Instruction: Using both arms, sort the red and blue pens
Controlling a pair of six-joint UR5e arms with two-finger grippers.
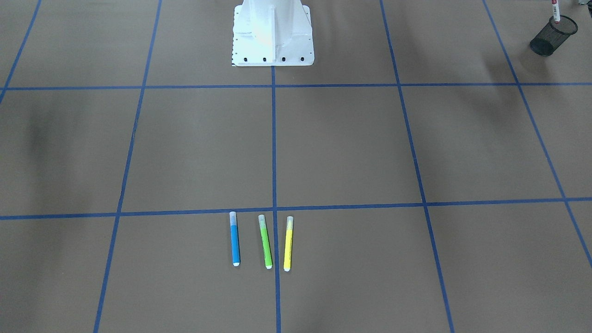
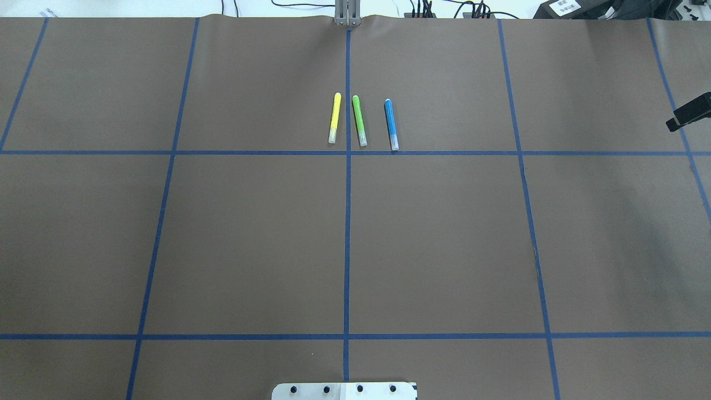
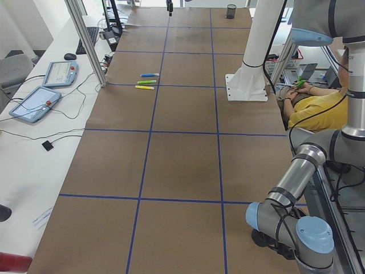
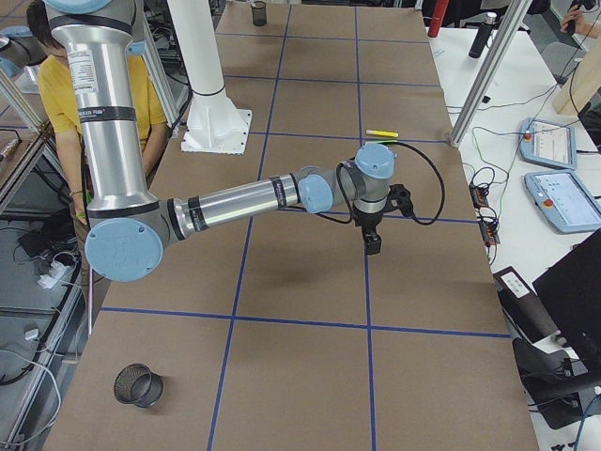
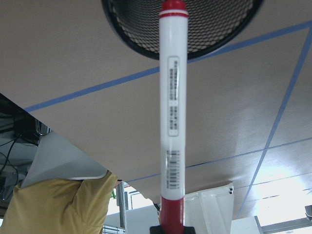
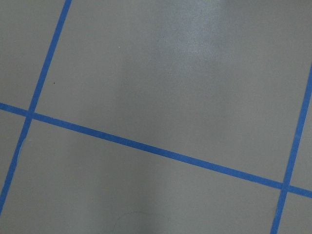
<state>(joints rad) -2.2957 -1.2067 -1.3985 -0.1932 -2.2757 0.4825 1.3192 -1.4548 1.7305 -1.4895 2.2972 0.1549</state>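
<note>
The red pen [image 5: 173,112], white-barrelled with red ends, hangs upright over the mouth of a black mesh cup [image 5: 209,29], and my left gripper [image 5: 168,229] is shut on its near red end. In the front view the red pen [image 1: 556,11] has its lower end at the cup's [image 1: 553,36] rim. The blue pen [image 1: 235,240] lies flat on the table. My right gripper [image 2: 689,113] hovers over bare table far to the blue pen's right. I cannot tell whether its jaws are open or shut.
A green marker [image 2: 359,120] and a yellow marker [image 2: 334,118] lie parallel beside the blue pen. A second mesh cup [image 4: 138,385] stands at the table's right end. The white pedestal [image 1: 273,37] rises at the robot's side. A person in yellow [image 4: 56,94] sits behind it.
</note>
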